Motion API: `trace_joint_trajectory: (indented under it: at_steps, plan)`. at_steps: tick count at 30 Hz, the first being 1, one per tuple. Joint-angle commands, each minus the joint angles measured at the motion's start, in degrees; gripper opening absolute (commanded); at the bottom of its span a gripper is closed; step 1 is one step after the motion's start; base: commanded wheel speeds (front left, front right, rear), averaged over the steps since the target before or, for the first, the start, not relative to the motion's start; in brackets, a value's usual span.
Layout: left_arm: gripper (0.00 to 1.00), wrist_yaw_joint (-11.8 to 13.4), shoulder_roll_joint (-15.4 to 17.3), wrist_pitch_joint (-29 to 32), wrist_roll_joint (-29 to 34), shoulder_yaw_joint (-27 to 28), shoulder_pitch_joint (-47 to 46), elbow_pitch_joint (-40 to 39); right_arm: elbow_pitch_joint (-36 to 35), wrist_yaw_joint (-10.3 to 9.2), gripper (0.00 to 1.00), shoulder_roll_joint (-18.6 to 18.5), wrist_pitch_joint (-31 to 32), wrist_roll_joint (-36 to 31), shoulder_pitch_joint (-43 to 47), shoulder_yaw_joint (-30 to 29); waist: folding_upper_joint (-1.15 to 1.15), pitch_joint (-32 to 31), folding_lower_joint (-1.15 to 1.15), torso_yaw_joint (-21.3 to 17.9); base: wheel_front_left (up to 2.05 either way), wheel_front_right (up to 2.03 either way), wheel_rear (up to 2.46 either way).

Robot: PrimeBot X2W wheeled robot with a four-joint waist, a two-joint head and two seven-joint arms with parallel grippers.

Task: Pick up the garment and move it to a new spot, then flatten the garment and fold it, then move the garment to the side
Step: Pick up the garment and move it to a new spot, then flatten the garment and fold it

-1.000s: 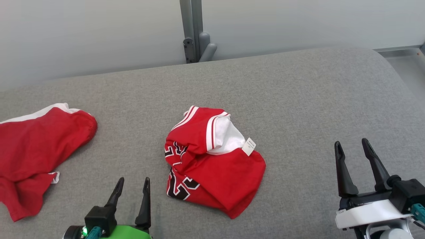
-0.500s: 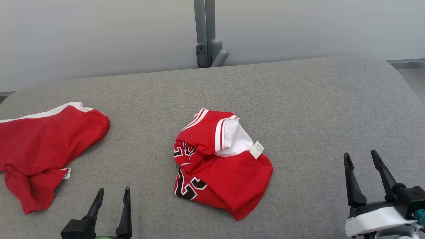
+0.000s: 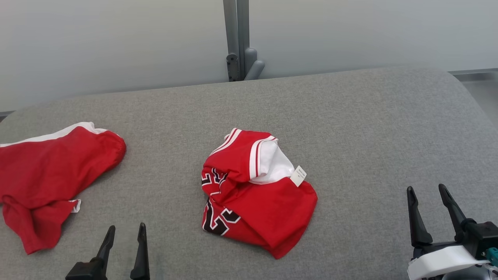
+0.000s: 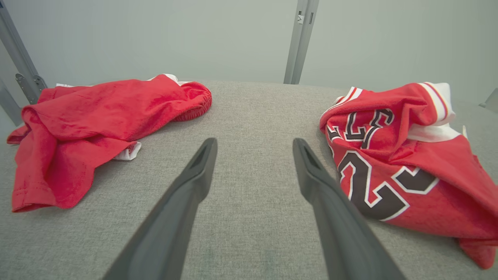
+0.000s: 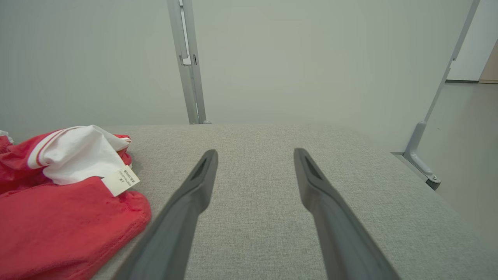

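A crumpled red jersey garment (image 3: 268,206) with black-and-white numbers, white lining and a small tag lies in the middle of the grey padded table (image 3: 350,116). In the left wrist view the garment (image 4: 408,163) lies to the right of the fingers. In the right wrist view the garment (image 5: 58,217) is at the lower left. My left gripper (image 3: 127,226) is open and empty, near the front edge to the jersey's left. The left gripper (image 4: 253,142) hovers over bare fabric. My right gripper (image 3: 425,187) is open and empty, far to the jersey's right. The right gripper (image 5: 255,151) points across bare table.
A second red garment (image 3: 50,171) with a white band lies rumpled at the table's left; this red garment (image 4: 97,124) is left of the left fingers. A grey metal post (image 3: 235,39) stands behind the table. The table's rounded right edge (image 3: 478,109) drops to the floor.
The head camera has shifted slightly. Both grippers have drawn back toward the near edge, the left one also farther left of the jersey. Both stay open; the garments have not moved.
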Motion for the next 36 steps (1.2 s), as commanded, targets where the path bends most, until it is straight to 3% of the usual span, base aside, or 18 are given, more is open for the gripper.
trace_joint_trajectory:
  at_steps: [1,22,27,36]
  plan:
    - [1.0,-0.3,-0.1,-0.2,0.7,0.3,0.4,-0.1,0.2,-0.02,1.0,-0.3,-0.2,-0.2,0.0,-0.1,0.0,0.0,0.0,-0.1,0.0,0.0,0.0]
    - [1.0,-1.8,-1.6,-0.2,3.5,0.5,-2.0,-1.4,-0.1,-0.02,1.0,-0.5,-0.2,0.7,-1.6,1.4,0.0,1.1,0.0,-1.9,0.0,0.0,0.0]
    - [1.0,-1.9,-1.7,-0.1,4.7,-3.2,-5.4,-2.2,-0.9,-0.02,1.0,-0.5,-0.2,1.2,-3.2,2.3,0.0,3.5,0.0,-4.0,0.0,0.0,0.0]
    - [1.0,-2.0,-1.9,7.2,5.5,-12.6,-15.0,-0.9,-0.8,-0.02,1.0,-0.1,-0.2,2.2,-4.3,2.7,0.0,5.9,0.0,-6.8,0.0,0.0,0.0]
